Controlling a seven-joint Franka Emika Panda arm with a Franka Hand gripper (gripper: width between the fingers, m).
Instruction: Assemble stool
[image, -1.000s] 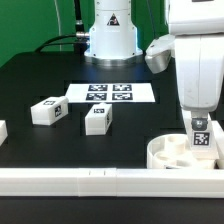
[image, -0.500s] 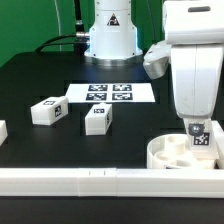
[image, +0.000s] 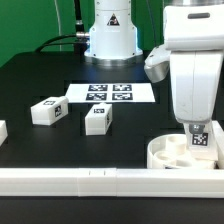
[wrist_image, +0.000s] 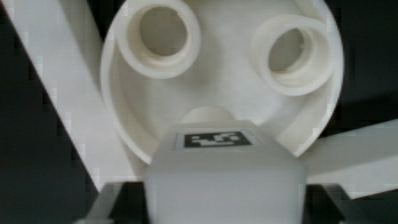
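**Claw** (image: 200, 131): clamped on one leg (image: 200, 141), which stands upright with its long axis vertical, directly beneath.
**Seat** (image: 165, 152): just under the leg; whether they touch, cannot tell.
**Wrist view only:** two open sockets (wrist_image: 157, 38) beyond the leg.
**Exterior view only:** loose legs (image: 47, 110) lie well away on the surface (image: 140, 125).

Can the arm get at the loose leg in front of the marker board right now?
Probably not yet: its jaws are shut on another leg standing in the seat. The loose leg itself lies uncovered, apart from other parts.
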